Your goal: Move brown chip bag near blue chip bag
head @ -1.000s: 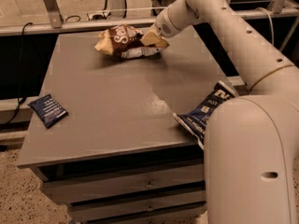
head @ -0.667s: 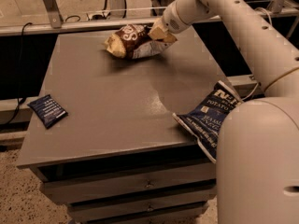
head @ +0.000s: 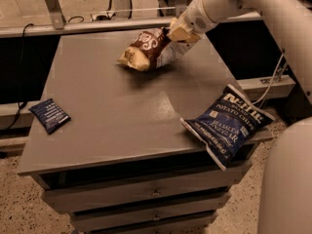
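Note:
The brown chip bag [head: 146, 50] hangs tilted just above the far middle of the grey table [head: 112, 116], its tan end pointing down to the left. My gripper [head: 179, 32] is shut on the bag's upper right end. The blue chip bag [head: 228, 123] with white "Kettle" lettering lies flat at the table's front right corner, partly over the edge. The brown bag is well apart from it, up and to the left.
A small flat dark blue packet [head: 49, 114] lies at the table's left edge. Drawers [head: 156, 194] sit under the tabletop. My white arm [head: 253, 4] crosses the upper right, and my base [head: 287, 184] fills the lower right. A rail and cables run behind the table.
The gripper has lifted the brown chip bag off the table's far edge and carried it nearer and rightward. My arm has moved aside so the blue bag shows whole.

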You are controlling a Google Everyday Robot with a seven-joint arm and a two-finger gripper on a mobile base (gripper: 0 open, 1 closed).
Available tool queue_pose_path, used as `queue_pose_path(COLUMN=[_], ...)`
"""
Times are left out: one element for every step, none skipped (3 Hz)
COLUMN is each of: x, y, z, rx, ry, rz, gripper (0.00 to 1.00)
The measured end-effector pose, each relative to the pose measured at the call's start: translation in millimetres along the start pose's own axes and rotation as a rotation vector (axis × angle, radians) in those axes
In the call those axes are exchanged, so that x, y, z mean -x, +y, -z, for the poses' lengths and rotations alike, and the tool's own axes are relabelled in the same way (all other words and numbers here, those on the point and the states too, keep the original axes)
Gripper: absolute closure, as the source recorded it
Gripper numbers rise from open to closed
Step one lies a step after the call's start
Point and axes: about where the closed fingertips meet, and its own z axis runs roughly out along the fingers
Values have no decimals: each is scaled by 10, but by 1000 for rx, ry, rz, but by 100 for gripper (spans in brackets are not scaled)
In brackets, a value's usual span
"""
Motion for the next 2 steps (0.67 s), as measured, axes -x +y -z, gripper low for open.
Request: queue_pose_path(x=[-165, -338], y=[235, 409], z=[327, 564], rx=[19, 22], ry=[-5, -1], rz=[-10, -32], gripper=[100, 100])
